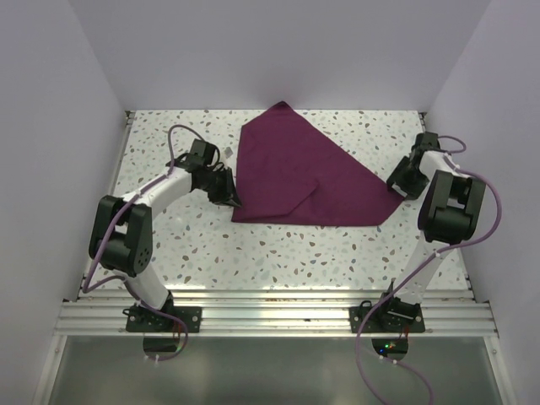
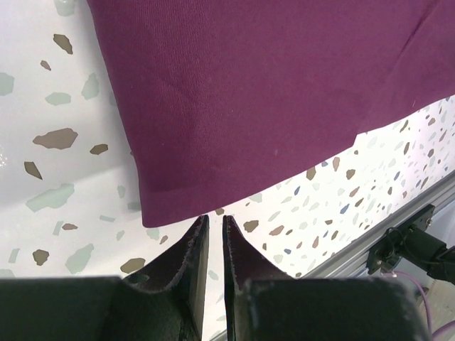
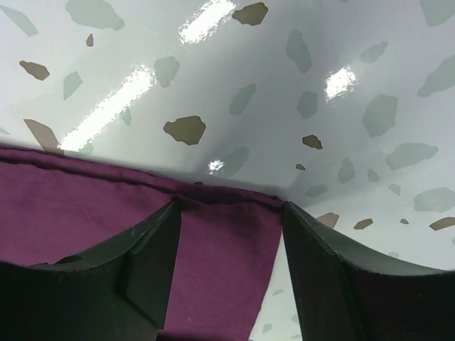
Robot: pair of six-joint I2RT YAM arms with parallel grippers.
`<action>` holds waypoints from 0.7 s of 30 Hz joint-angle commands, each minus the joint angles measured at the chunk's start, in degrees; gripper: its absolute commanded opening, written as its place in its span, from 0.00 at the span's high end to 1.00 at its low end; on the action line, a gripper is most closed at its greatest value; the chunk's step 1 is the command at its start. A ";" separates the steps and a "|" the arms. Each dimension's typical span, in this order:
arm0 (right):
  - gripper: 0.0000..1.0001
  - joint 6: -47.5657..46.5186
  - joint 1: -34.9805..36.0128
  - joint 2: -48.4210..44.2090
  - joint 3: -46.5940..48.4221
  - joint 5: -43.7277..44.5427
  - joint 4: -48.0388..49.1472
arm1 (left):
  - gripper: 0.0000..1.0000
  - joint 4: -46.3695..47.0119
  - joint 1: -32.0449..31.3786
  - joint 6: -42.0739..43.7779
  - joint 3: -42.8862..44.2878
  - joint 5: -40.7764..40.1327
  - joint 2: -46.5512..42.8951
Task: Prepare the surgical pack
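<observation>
The surgical pack [image 1: 295, 173] is a deep purple cloth lying flat on the speckled table [image 1: 295, 253], folded into a rough triangle with its point to the right. My left gripper [image 1: 229, 198] sits at the cloth's near left corner. In the left wrist view its fingertips [image 2: 211, 217] stand a thin slit apart with nothing between them, just short of the cloth's [image 2: 270, 92] hem. My right gripper [image 1: 395, 184] is at the cloth's right point. It [image 3: 231, 204] is wide open, astride the cloth's corner [image 3: 220, 249], with both tips at the hem.
An aluminium rail [image 1: 270, 308] runs along the table's near edge and shows in the left wrist view [image 2: 370, 249]. White walls close in the table at the left, back and right. A fold edge crosses the cloth's middle [image 1: 308, 196].
</observation>
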 commanded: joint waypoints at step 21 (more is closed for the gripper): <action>0.96 2.02 6.18 -11.63 0.30 -12.47 0.13 | 0.70 -4.90 0.21 1.26 10.88 1.04 0.75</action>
